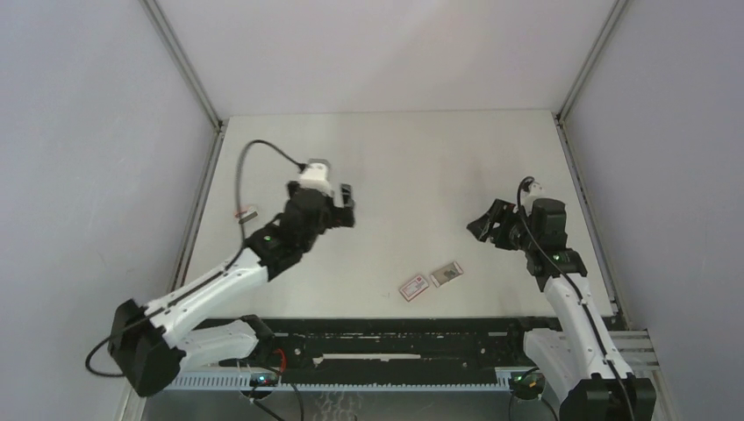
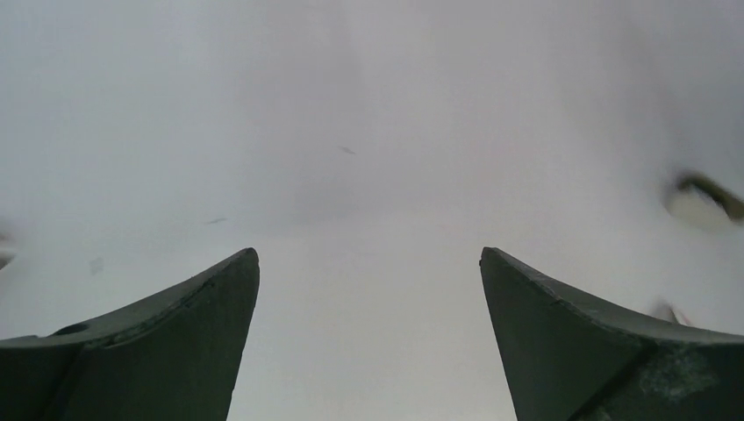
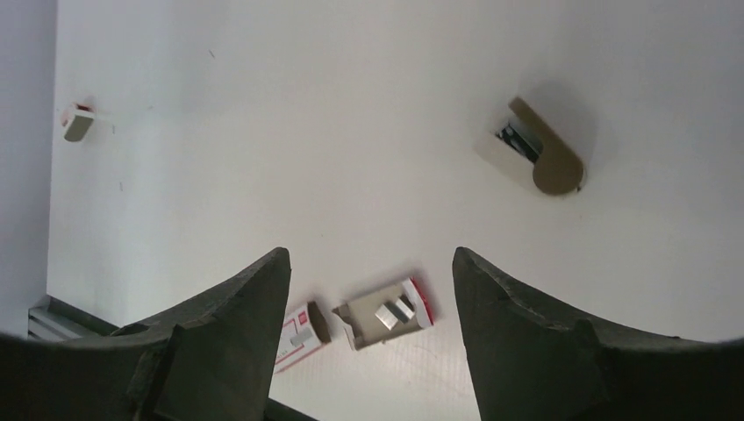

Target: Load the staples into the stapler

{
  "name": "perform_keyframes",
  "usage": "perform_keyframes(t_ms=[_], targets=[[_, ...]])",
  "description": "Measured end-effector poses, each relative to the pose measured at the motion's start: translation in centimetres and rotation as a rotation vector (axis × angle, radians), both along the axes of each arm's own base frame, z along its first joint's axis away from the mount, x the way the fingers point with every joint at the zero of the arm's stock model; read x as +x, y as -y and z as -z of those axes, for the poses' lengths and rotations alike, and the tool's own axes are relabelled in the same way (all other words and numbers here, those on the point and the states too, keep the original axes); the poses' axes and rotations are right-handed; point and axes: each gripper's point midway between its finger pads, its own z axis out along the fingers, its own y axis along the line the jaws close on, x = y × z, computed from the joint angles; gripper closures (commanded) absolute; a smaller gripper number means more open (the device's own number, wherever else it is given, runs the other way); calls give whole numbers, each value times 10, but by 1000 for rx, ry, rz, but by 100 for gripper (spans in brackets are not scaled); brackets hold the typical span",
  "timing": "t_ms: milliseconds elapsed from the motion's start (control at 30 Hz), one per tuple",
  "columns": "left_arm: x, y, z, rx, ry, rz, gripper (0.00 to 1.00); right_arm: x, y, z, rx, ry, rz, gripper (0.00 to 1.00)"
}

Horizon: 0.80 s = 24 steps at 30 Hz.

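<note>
Grey walls stand on the left, right and back of your white counter. A wide stretch of counter lies between the two arms for moving. Near the front edge, a pale tray holds the staples. A white box with a red label lies just beside it. Your right end effector hangs with its fingers wide apart, holding nothing. The tray shows between them. The stapler lies past the right finger, well apart from the tray. Your left end effector is spread wide too, with nothing in it.
</note>
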Motion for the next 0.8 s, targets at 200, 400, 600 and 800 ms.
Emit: perform_keyframes(t_ms=[200,400,600,800], targets=[[24,-163,-14,-203,34,-514,0,14,-12,-24,-34,48,-46,30],[8,-274,48,-340,-72,-921,0,12,-38,-16,-61,31,-130,29],[6,-297,119,-385,-316,-1067,3,14,-42,-1,-78,-20,-140,29],[20,-311,137,-406,-399,-1116,15,14,-43,3,-80,-31,-145,30]])
